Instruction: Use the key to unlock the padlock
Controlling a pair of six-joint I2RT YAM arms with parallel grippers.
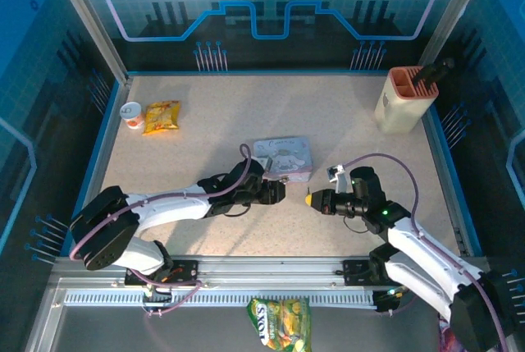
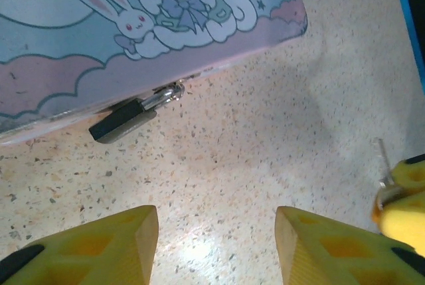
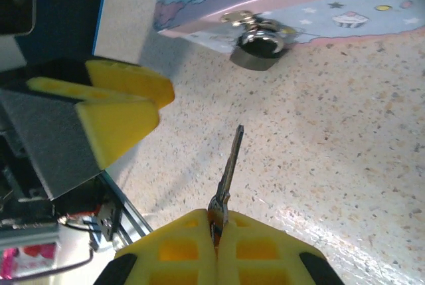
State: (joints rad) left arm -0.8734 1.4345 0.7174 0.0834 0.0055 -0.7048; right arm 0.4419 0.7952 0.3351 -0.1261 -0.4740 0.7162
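At tin's (image 1: pixel 283 157) near edge, padlock (image 2: pixel 123 120) hangs on tin's side, shackle hooked in tin's latch, body slanting along that edge. Right pincer (image 3: pixel 216 222) is clamped tight on key (image 3: pixel 230 159) bow; blade sticks straight out toward padlock, with a gap between. Left pincer (image 2: pixel 216 245) has jaws apart and nothing in them. It sits just short of padlock, nearer than right. Likely next: left steadies body, key lines up. Tin print is cartoon rabbits, no readable text.

light: bright, overhead | glare: sheen on table (image 2: pixel 199 253) nr fingers (image 2: pixel 99 245) | shadows: soft | focus: fingers slightly blurry
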